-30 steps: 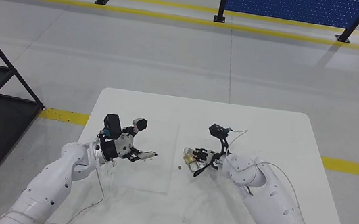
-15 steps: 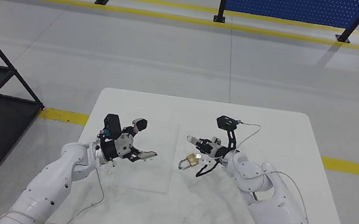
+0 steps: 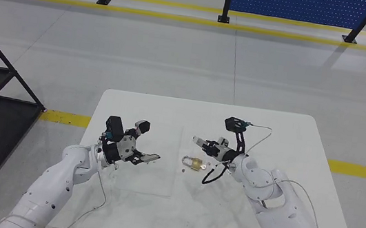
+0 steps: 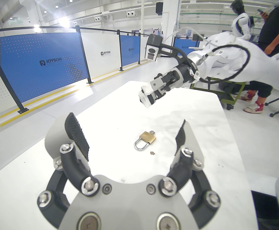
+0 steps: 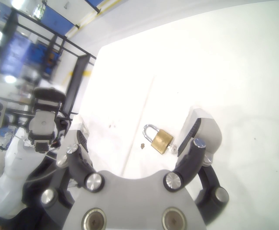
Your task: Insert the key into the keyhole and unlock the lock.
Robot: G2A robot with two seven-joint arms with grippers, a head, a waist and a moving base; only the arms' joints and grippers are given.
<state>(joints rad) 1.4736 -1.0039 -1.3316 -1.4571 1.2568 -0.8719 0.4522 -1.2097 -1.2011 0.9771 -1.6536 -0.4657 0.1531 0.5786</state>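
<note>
Padlock (image 3: 192,162) flat at table (image 3: 271,132) centre, key head (image 5: 173,148) poking from its base. My R gripper (image 3: 199,142), spread & empty, at padlock's 1 o'clock; L gripper (image 3: 149,142) spread at 9. Insert looks done; next: pinch key head, turn.

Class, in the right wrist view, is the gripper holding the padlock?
No, the padlock lies on the table, apart from the open right gripper.

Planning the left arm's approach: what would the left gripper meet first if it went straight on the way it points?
Probably the right gripper, above the table ahead of the open left gripper; depth is unclear.
</note>
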